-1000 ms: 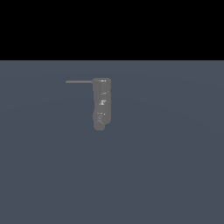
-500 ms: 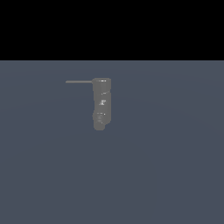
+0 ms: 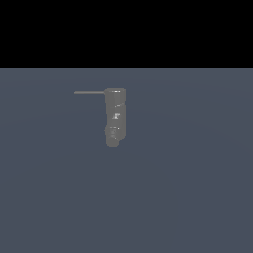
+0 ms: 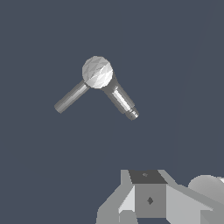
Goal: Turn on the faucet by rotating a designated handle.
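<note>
Exterior view level, side-on, mid-range, facing faucet (image 3: 114, 117); wrist view looks straight down onto faucet top (image 4: 97, 72) from above, closer; both share faucet and handle (image 3: 89, 92).

You see a glossy grey faucet (image 3: 114, 117) with white highlights, a plain grey handle (image 3: 89, 92), a slate-blue floor (image 3: 188, 188), and pale grey fingers (image 4: 151, 200).

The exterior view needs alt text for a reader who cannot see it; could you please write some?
A small grey metallic faucet stands upright on a plain blue-grey surface, with a thin straight handle projecting from its flat top toward the exterior view's left. No robot arm appears in this view, and the band above the surface is black.
</note>
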